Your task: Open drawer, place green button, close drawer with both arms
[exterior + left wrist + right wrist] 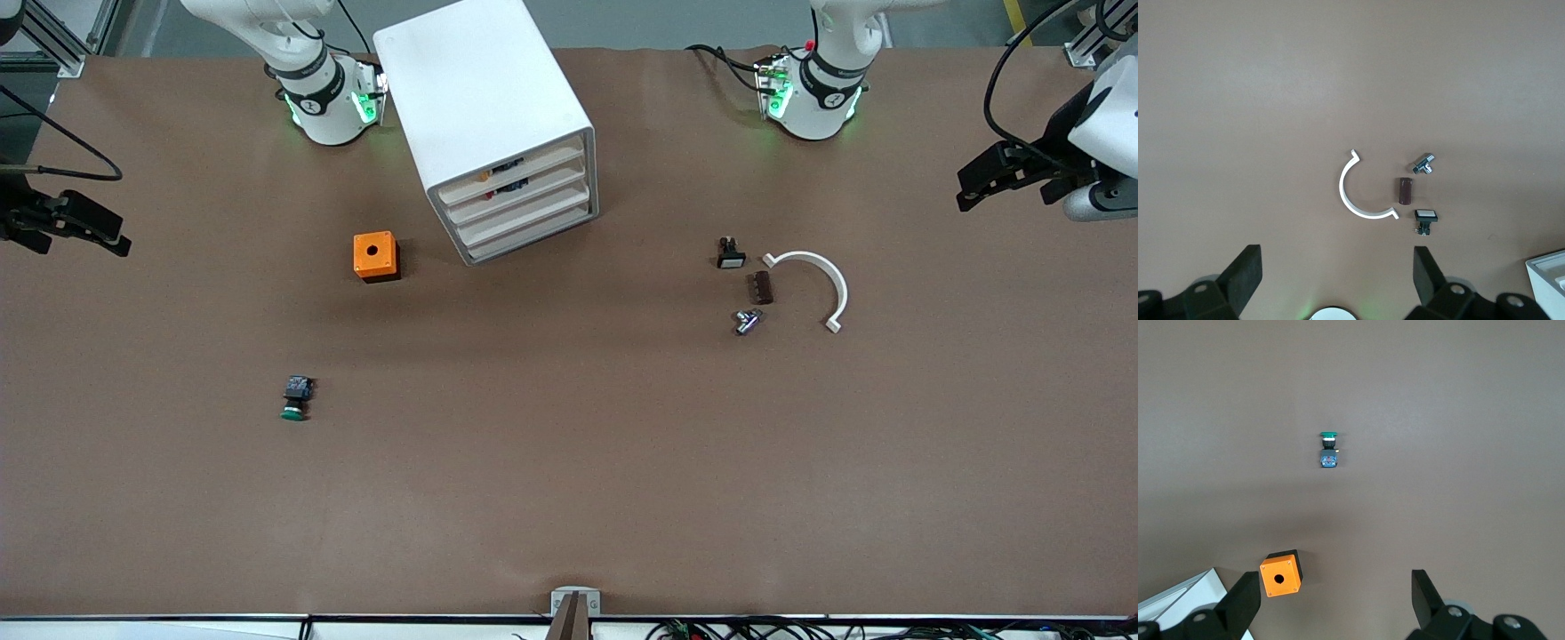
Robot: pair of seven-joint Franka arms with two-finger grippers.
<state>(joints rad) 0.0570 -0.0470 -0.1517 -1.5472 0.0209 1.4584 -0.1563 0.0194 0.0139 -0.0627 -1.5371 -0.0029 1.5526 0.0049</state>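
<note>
The green-capped button [296,397] lies on its side on the brown table, nearer the front camera than the orange box; it also shows in the right wrist view [1328,450]. The white cabinet [498,116] stands at the table's middle with all its drawers [524,209] shut. My right gripper [78,236] hangs open and empty high over the right arm's end of the table; its own view shows the gap [1336,587]. My left gripper [1009,187] hangs open and empty high over the left arm's end; its own view shows the gap [1336,267].
An orange box with a hole [375,256] sits beside the cabinet. Toward the left arm's end lie a black button with a white cap [731,253], a brown block [759,287], a metal fitting [747,321] and a white curved clip [822,280].
</note>
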